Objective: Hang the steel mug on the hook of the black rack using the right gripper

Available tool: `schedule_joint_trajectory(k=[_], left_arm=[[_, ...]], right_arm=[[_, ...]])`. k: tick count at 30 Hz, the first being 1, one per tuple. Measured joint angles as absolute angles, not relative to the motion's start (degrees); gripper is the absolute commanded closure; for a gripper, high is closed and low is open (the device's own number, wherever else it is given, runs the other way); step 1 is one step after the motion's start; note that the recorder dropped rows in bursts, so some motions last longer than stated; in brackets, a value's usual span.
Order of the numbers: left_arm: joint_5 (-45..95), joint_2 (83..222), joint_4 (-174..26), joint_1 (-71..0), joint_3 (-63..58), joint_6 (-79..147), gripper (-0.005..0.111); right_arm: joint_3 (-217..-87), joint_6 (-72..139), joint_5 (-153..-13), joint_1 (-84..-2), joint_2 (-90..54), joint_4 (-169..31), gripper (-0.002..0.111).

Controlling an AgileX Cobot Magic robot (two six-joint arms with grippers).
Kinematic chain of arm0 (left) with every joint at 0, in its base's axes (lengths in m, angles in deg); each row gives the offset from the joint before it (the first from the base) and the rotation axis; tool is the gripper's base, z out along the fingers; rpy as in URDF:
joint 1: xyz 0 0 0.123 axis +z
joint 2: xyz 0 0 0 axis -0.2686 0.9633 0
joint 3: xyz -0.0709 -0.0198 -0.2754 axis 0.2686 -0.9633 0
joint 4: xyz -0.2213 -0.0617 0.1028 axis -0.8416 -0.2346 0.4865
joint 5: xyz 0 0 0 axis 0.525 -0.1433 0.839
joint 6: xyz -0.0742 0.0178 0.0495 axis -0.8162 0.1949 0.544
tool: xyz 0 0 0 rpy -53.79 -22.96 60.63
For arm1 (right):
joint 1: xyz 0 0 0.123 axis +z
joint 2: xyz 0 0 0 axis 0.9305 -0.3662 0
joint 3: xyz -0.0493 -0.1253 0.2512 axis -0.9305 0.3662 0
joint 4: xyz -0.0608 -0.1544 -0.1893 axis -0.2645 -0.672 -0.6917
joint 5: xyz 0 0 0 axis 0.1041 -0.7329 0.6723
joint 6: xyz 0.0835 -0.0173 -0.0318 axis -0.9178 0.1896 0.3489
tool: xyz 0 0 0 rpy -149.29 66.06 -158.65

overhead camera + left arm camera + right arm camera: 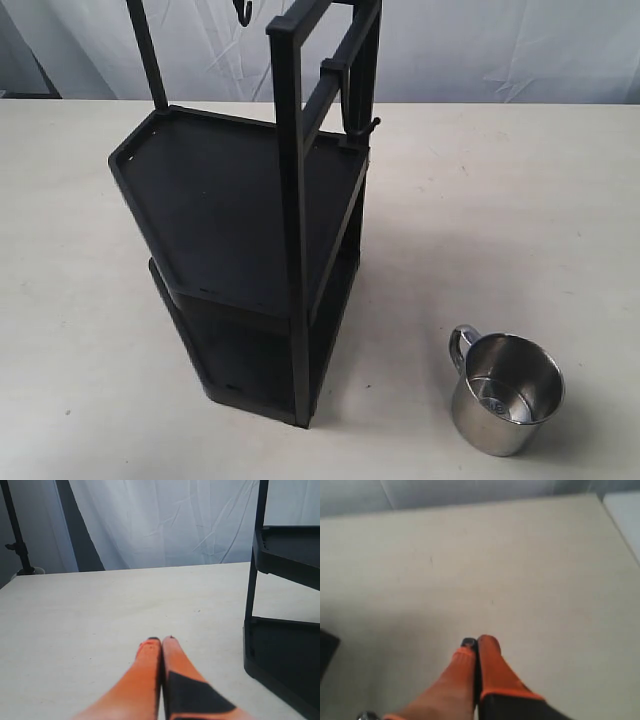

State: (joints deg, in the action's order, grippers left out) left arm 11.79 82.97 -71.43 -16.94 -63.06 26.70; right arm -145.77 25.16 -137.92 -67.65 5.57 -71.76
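The steel mug (505, 395) stands upright on the table at the front right, its handle (460, 345) turned to the back left. Left of it rises the black rack (250, 230), with the slim hook (347, 105) hanging from its right upper crossbar, tip upturned. Neither gripper shows in the exterior view. In its wrist view my right gripper (477, 641) is shut with nothing between its orange fingers, over bare table. A shiny sliver (366, 715) at the frame edge may be the mug. My left gripper (161, 639) is also shut and empty, low over the table beside the rack (285, 630).
The pale table (520, 220) carries only the rack and the mug. White curtains hang behind it. A second hook curve (243, 10) shows at the rack's top. A dark stand pole (15, 530) rises beyond the table's far corner. A dark corner (326, 650) sits at the right wrist view's edge.
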Motion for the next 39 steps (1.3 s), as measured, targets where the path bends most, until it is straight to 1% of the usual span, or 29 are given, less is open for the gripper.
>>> schedule_joint_trajectory(k=[1, 5, 6, 8, 10, 13, 14, 15, 20, 25, 28, 34, 39], left_arm=[[11.79, 82.97, -71.43, -16.94, -63.06, 26.70, 0.105], [11.79, 82.97, -71.43, -16.94, -63.06, 26.70, 0.105], [11.79, 82.97, -71.43, -16.94, -63.06, 26.70, 0.105], [11.79, 82.97, -71.43, -16.94, -63.06, 26.70, 0.105], [11.79, 82.97, -71.43, -16.94, -63.06, 26.70, 0.105], [11.79, 82.97, -71.43, -16.94, -63.06, 26.70, 0.105], [11.79, 82.97, -71.43, -16.94, -63.06, 26.70, 0.105], [11.79, 82.97, -71.43, -16.94, -63.06, 26.70, 0.105], [11.79, 82.97, -71.43, -16.94, -63.06, 26.70, 0.105], [11.79, 82.97, -71.43, -16.94, -63.06, 26.70, 0.105], [11.79, 82.97, -71.43, -16.94, -63.06, 26.70, 0.105], [11.79, 82.97, -71.43, -16.94, -63.06, 26.70, 0.105], [11.79, 82.97, -71.43, -16.94, -63.06, 26.70, 0.105]], right_arm=[[-147.41, 25.39, -143.53, -67.65, 0.29, -71.78, 0.109], [-148.08, 26.25, -151.31, -67.65, -9.39, -69.19, 0.109], [-148.08, 26.40, -151.83, -67.65, -11.14, -68.57, 0.108], [-148.08, 27.10, -152.19, -67.65, -14.88, -68.24, 0.102], [-148.08, 27.92, -152.32, -67.65, -17.54, -67.89, 0.089], [-148.08, 29.63, -152.44, -67.65, -20.20, -65.56, 0.063], [-147.93, 30.46, -152.44, -67.65, -20.71, -64.24, 0.057], [-147.27, 31.34, -152.44, -67.65, -21.10, -62.46, 0.055], [-139.77, 33.06, -150.30, -67.35, -21.52, -55.16, 0.056], [-130.18, 33.06, -144.82, -64.44, -21.61, -52.38, 0.056], [-126.82, 33.06, -141.44, -62.06, -21.61, -50.58, 0.056], [-125.46, 33.06, -137.15, -58.72, -21.61, -50.06, 0.056], [-125.46, 33.06, -133.63, -58.11, -21.61, -50.06, 0.056]])
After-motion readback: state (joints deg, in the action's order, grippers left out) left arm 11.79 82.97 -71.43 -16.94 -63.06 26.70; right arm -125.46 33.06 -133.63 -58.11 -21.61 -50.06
